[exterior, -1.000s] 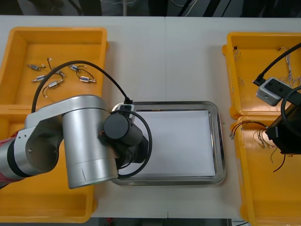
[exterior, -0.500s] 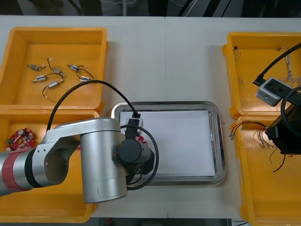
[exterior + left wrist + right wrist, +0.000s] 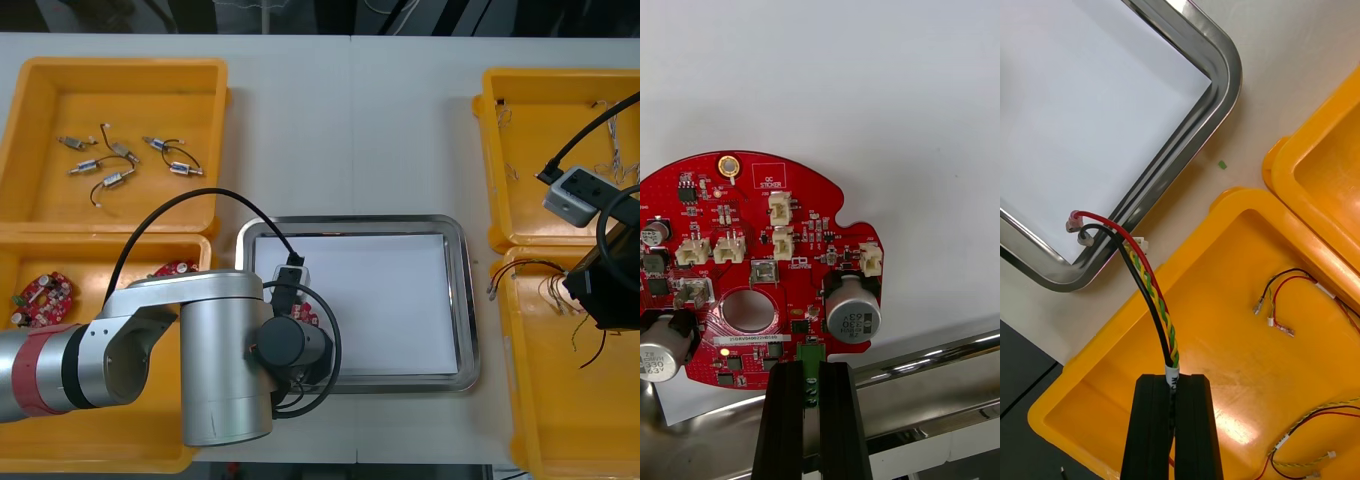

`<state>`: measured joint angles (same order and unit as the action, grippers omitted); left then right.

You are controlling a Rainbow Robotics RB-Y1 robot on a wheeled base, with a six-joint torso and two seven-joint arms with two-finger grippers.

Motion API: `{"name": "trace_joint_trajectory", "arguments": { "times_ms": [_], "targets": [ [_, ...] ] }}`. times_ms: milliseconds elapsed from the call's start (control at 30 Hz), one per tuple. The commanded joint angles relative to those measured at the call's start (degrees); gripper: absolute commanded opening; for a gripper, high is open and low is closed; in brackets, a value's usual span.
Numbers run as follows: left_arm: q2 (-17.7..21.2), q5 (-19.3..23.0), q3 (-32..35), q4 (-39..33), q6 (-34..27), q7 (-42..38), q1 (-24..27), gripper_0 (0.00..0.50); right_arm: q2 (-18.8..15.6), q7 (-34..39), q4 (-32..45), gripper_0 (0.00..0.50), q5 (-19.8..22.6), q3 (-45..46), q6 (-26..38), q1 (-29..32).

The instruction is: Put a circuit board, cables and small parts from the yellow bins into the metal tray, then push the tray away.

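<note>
The round red circuit board (image 3: 752, 262) lies over the white inside of the metal tray (image 3: 466, 300), at its near-left corner, just past the shiny rim. I cannot tell whether it touches the sheet. The left gripper (image 3: 811, 373) is closed tight on the green connector (image 3: 811, 351) at the board's edge, and the board reaches out beyond the fingertips. The silver left arm bends in across the near left yellow bin (image 3: 110, 440). At the right, the right gripper (image 3: 1172, 382) hovers above the near right yellow bin (image 3: 1247, 352). It is clamped on a red and yellow cable (image 3: 1154, 296), whose free ends reach toward the tray's corner.
</note>
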<state>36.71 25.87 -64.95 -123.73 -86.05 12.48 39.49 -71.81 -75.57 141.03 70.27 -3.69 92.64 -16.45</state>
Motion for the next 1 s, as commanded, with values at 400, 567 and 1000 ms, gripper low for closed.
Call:
{"name": "trace_joint_trajectory", "arguments": {
  "times_ms": [400, 567, 1000],
  "targets": [
    [-0.94, -2.58, -2.38, -0.63, 2.29, -6.59, -0.03, 0.000, 0.44, -2.47, 0.56, 0.000, 0.57, -0.35, 0.00, -1.22],
    [-0.94, -2.49, -2.46, -0.63, 2.38, -7.29, -0.12, 0.364, 0.44, -2.56, 0.83, 0.000, 0.57, -0.35, -0.09, -1.22],
    [-0.15, -3.72, -1.15, -1.34, 2.47, -8.08, -0.03, 0.500, 0.44, -2.21, 2.23, 0.000, 0.83, -0.26, -0.18, -1.57]
  ]
}}
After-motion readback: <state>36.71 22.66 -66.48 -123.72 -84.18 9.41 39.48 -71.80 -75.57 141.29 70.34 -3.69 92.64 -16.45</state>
